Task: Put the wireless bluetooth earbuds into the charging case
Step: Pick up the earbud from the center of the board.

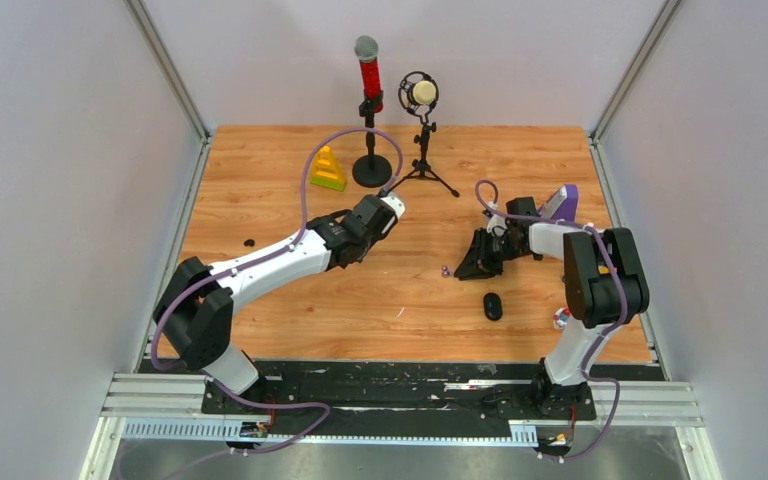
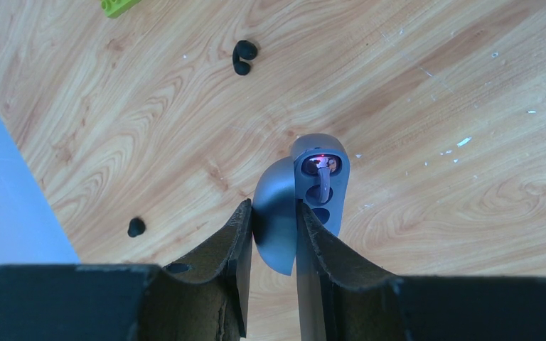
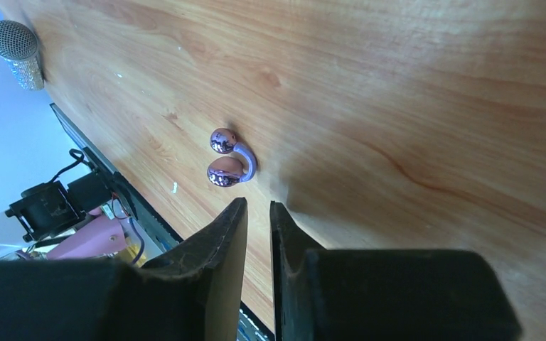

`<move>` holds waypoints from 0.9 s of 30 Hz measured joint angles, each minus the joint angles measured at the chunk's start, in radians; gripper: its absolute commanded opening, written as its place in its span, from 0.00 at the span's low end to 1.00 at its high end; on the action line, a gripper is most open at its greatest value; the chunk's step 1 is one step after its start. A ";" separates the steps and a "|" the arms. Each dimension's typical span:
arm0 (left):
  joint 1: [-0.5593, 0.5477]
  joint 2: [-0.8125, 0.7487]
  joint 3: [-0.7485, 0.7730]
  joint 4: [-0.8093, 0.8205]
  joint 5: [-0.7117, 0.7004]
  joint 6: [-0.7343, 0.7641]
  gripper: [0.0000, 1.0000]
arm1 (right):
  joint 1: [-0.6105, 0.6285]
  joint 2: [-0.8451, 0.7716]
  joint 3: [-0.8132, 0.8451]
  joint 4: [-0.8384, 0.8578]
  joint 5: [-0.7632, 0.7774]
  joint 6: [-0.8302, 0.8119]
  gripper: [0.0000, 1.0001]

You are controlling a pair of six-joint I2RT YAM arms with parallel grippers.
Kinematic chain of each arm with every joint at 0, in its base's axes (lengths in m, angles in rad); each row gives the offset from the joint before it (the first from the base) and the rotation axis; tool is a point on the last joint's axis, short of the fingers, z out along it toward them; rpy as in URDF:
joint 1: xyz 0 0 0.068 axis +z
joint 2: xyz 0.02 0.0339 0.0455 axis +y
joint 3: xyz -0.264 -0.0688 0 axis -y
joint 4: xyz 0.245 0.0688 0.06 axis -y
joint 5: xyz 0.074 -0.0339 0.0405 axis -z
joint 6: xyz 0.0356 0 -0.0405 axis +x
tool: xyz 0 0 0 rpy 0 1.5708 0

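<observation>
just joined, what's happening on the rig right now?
The left gripper holds an open grey charging case by its lid. The right gripper sits just short of a purple earbud lying on the table, jaws a narrow gap apart and empty. A black earbud lies loose nearby.

Charging case (image 2: pixel 320 188) lid held between left tool fingers (image 2: pixel 224 249) — purple earbud (image 1: pixel 445 270) mere speck overhead.

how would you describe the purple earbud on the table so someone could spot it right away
On the wooden table, find the right gripper, low near the middle. Just to its left on the bare wood lies the purple earbud. It is tiny and shiny, two rounded beads joined by a curved bridge, unlike the dull black oval nearby and the black earbud far left.
</observation>
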 measured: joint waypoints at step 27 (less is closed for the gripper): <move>-0.024 0.026 0.000 0.000 -0.019 0.002 0.00 | 0.007 0.067 0.045 0.014 -0.026 0.031 0.22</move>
